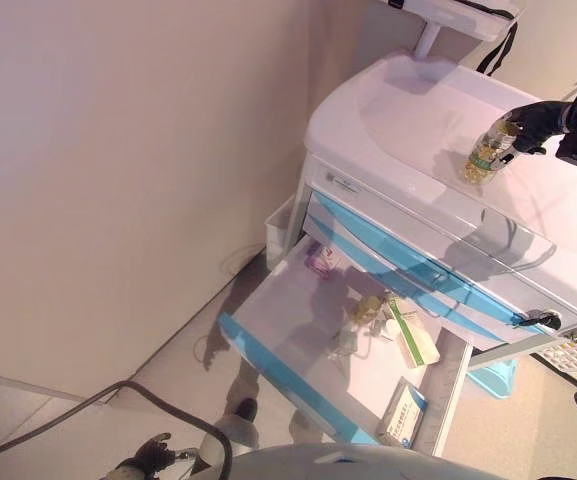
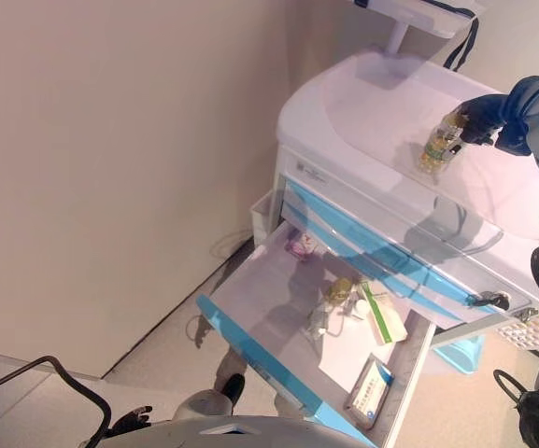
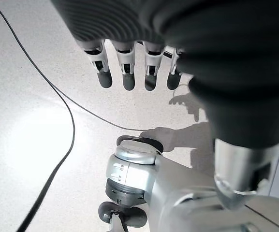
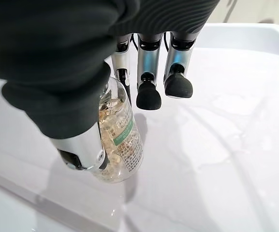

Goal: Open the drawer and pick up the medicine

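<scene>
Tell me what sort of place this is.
Probably a clinic or ward room: a white medical cart with blue-fronted drawers, its open drawer holding medicine boxes, and the right hand holding a capsule bottle on its top.

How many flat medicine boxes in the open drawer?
2. A long green-striped box lies mid-drawer beside the small bottles; a blue-and-white box sits by the drawer's front corner. More could be hidden at the back, under the cart body.
</scene>
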You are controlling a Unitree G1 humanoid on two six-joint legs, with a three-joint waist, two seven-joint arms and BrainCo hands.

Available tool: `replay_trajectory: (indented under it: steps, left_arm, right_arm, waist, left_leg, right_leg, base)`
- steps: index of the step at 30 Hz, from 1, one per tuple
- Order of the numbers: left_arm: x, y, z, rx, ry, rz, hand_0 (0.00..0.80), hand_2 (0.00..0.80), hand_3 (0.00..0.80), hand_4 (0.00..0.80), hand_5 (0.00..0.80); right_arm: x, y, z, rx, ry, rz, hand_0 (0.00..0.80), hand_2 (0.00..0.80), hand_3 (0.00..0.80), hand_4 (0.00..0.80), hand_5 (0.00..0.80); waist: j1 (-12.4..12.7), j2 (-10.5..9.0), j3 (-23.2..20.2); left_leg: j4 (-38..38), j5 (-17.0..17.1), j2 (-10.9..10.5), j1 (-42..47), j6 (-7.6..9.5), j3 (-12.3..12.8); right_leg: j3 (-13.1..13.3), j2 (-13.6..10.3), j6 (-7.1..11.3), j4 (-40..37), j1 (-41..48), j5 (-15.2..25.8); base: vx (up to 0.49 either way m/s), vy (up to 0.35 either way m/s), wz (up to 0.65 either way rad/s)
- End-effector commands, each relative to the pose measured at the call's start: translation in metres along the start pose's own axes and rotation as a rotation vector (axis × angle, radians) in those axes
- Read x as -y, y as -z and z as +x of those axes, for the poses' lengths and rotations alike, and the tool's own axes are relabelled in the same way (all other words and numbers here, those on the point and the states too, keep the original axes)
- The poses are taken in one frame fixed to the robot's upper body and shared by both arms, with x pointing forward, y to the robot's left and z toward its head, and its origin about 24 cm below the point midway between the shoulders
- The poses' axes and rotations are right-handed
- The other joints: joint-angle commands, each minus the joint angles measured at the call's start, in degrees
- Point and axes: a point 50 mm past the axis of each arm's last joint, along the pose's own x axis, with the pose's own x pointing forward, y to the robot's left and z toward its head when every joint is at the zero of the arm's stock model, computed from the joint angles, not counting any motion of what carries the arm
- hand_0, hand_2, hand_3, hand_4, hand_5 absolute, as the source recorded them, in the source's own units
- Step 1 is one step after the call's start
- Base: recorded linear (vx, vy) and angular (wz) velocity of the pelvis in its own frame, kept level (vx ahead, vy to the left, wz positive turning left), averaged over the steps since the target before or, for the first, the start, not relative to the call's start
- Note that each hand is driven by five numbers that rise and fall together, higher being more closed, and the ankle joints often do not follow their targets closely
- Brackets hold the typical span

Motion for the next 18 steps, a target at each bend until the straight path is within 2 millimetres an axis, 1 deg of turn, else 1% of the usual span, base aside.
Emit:
replay_trajectory:
  steps: [1,5,6,7,8,18]
  left_arm:
    - [-0.016,0.01,-0.004,-0.017,-0.042,-0.003,0.0,0.0,0.0,0.0,0.0]
    - [-0.016,0.008,-0.003,-0.007,-0.041,0.006,0.0,0.0,0.0,0.0,0.0]
    - [-0.017,0.007,-0.003,-0.003,-0.041,0.008,0.0,0.0,0.0,0.0,0.0]
    - [-0.017,0.006,-0.003,0.001,-0.04,0.01,0.0,0.0,0.0,0.0,0.0]
    - [-0.017,0.005,-0.003,0.004,-0.038,0.013,0.0,0.0,0.0,0.0,0.0]
    - [-0.017,-0.001,-0.002,0.027,-0.028,0.021,0.0,0.0,0.0,0.0,0.0]
  right_arm:
    - [0.024,0.002,-0.022,-0.037,0.058,-0.03,0.8,0.8,0.8,0.8,0.8]
    - [0.018,0.004,-0.016,-0.043,0.04,-0.04,0.8,0.8,0.8,0.8,0.8]
    - [0.017,0.004,-0.016,-0.042,0.039,-0.049,0.511,0.511,0.511,0.511,0.511]
    - [0.016,0.005,-0.015,-0.044,0.032,-0.048,0.078,0.078,0.078,0.078,0.078]
    - [0.015,0.006,-0.014,-0.04,0.037,-0.045,0.0,0.0,0.0,0.0,0.0]
    - [0.005,0.006,-0.007,0.012,0.068,-0.054,0.0,0.0,0.0,0.0,0.0]
  waist:
    - [0.98,-1.26,-0.68]
    - [1.08,-1.13,-0.54]
    - [1.12,-1.11,-0.54]
    - [1.13,-1.05,-0.51]
    - [1.14,-0.96,-0.49]
    - [0.63,-0.13,-0.09]
  left_leg:
    - [0.04,-3.28,-1.34,0.84,0.64,1.41]
    - [0.04,-3.21,-1.36,0.79,0.67,1.31]
    - [0.04,-3.19,-1.36,0.77,0.65,1.26]
    - [0.04,-3.18,-1.37,0.74,0.64,1.23]
    - [0.04,-3.15,-1.38,0.72,0.63,1.22]
    - [0.04,-3.1,-1.34,0.67,0.64,1.4]
  right_leg:
    - [0.5,-1.02,1.48,4.29,-0.74,0.06]
    - [0.41,-0.97,1.45,4.34,-0.73,-0.05]
    - [0.38,-0.97,1.47,4.32,-0.71,-0.06]
    - [0.38,-0.98,1.48,4.3,-0.7,-0.07]
    - [0.34,-0.99,1.5,4.28,-0.7,-0.06]
    - [0.72,-1.04,1.69,4.31,-1.03,0.09]
  base:
    - [0.0,0.0,0.0]
    - [0.0,0.0,0.0]
    - [0.0,0.0,0.0]
    - [0.0,0.0,0.0]
    - [0.0,0.0,0.0]
    - [0.0,0.0,0.0]
